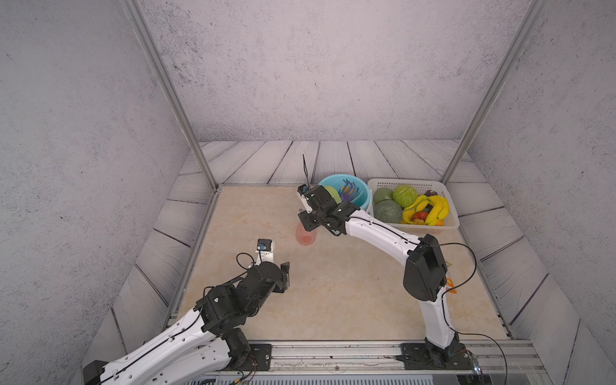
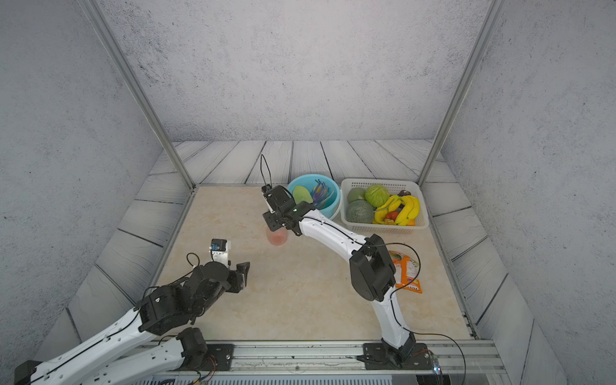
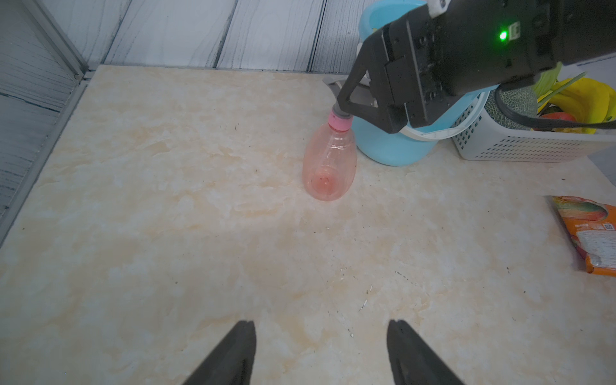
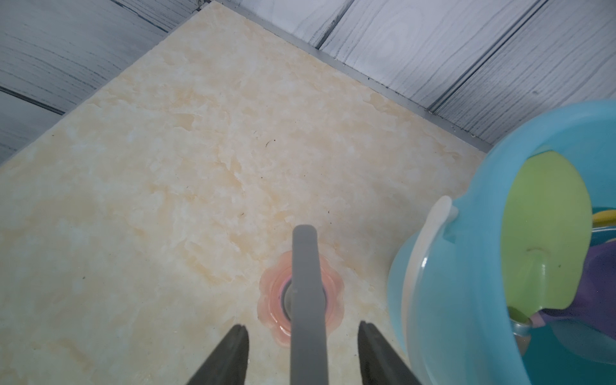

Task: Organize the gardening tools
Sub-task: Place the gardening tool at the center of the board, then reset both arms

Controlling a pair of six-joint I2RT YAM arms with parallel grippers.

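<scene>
The pink spray bottle (image 1: pixel 305 238) sits on the tabletop (image 1: pixel 333 293) directly below the right tool (image 1: pixel 306 227). The adjacent blue bucket (image 1: pixel 365 200) contains rakes (image 1: pixel 347 196) and trowel (image 1: pixel 333 194).

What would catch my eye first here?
A pink bottle stands upright on the table, with the right gripper open around its grey spray head. At the far edge sit a blue bucket holding toy tools and a white basket of bright fruit.

Spray bottle (image 3: pixel 330 166) stands on the table (image 1: pixel 333 293), just front-left of the bucket (image 1: pixel 366 201); basket (image 1: pixel 406 181) sits right of it. Trowel (image 2: pixel 301 194) and, I think, rakes (image 2: pixel 320 195) are in the bucket. Packet (image 2: pixel 408 273) lies nearer, rightward.
</scene>
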